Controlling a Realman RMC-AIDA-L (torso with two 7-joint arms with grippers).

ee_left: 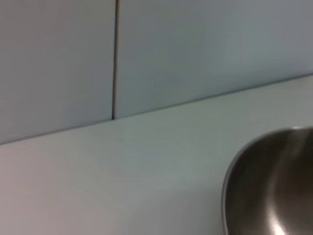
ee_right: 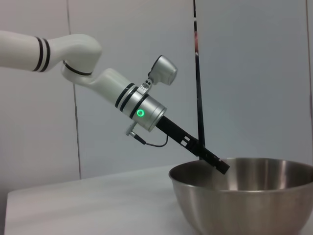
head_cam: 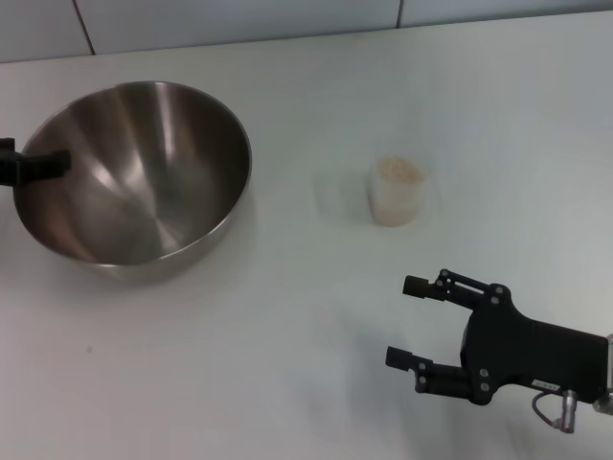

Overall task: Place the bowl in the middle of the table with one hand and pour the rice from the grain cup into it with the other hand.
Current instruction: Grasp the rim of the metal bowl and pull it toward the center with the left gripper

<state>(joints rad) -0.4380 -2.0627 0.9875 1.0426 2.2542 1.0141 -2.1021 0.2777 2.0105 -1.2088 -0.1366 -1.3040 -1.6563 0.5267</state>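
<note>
The steel bowl [head_cam: 144, 182] sits on the left part of the white table [head_cam: 287, 364]. It also shows in the left wrist view [ee_left: 274, 196] and the right wrist view [ee_right: 244, 200]. My left gripper [head_cam: 46, 164] is at the bowl's left rim, shut on it, with one black finger reaching inside; the right wrist view shows this gripper [ee_right: 217, 165] at the rim. The grain cup [head_cam: 396, 199] stands upright near the table's middle right, with rice [head_cam: 398, 171] up to its top. My right gripper [head_cam: 399, 321] is open and empty, in front of the cup and apart from it.
A grey panelled wall [head_cam: 239, 19] with vertical seams runs along the table's far edge. Bare tabletop lies between the bowl and the cup.
</note>
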